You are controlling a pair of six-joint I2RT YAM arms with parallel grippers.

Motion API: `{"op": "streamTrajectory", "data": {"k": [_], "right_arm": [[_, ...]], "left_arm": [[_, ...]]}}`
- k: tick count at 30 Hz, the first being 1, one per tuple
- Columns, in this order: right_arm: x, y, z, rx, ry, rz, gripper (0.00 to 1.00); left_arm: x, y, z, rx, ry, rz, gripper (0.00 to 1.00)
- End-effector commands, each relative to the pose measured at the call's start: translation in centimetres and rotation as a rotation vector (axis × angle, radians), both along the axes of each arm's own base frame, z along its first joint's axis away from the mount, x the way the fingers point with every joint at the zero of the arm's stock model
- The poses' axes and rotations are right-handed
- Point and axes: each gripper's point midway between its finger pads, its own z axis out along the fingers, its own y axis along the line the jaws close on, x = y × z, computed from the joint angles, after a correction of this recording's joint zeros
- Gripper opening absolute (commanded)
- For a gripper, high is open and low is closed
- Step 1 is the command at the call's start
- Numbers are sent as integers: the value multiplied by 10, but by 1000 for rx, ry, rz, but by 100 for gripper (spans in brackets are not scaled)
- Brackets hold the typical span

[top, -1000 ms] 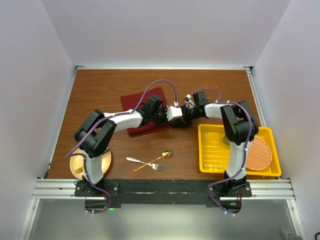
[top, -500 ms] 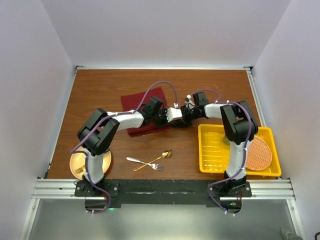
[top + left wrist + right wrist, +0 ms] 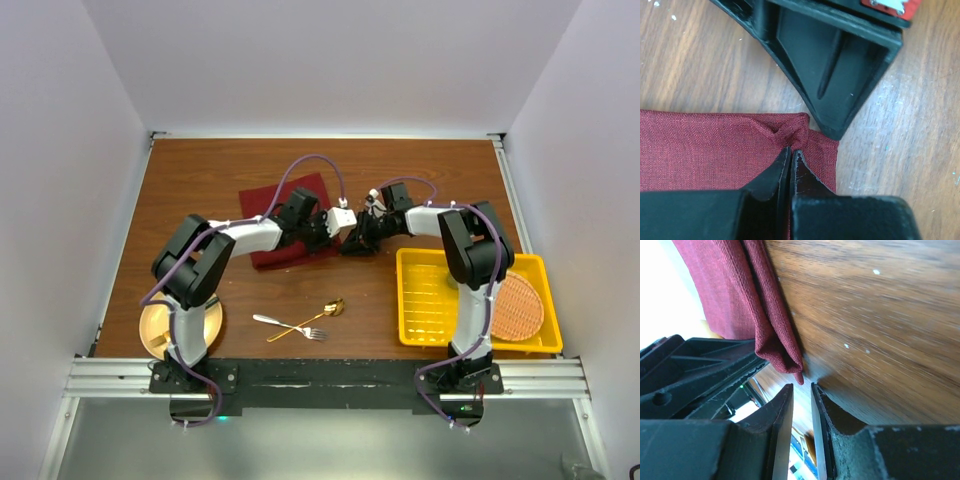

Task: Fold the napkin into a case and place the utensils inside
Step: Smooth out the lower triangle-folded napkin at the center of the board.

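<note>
Though unclear, L claw [image 3: 790, 153] pinches napkin [image 3: 705, 150].

The top camera sits above and behind the arms, far off, looking down and forward over the whole table [image 3: 200, 170]. The left wrist camera looks from very near along the left fingers [image 3: 765, 185] onto a napkin [image 3: 715, 145] corner and bare wood. The right wrist camera, just as near and rolled sideways, looks past the right fingers [image 3: 780, 415] at the same corner. All three views share that corner.
</note>
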Motion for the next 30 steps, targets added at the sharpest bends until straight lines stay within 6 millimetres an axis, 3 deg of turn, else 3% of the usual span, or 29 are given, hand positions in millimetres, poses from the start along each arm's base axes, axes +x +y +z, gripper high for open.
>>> {"op": "streamTrajectory", "data": {"k": [1, 11, 14, 18, 24, 30], "right_arm": [[-6, -9, -37, -146, 28, -13, 27], [1, -1, -43, -106, 38, -71, 24], [3, -1, -45, -111, 34, -89, 18], [5, -3, -48, -131, 37, -104, 0], [6, -8, -50, -160, 45, -119, 0], [8, -7, -50, -159, 46, -123, 0]], "left_arm": [[13, -8, 29, -82, -13, 15, 0], [13, -7, 34, -111, 11, 26, 0], [13, -5, 38, -126, 20, 30, 0], [14, -3, 48, -151, 11, 24, 0], [3, -1, 62, -154, 1, -31, 0], [-9, 5, 51, -110, 27, -83, 0]]}}
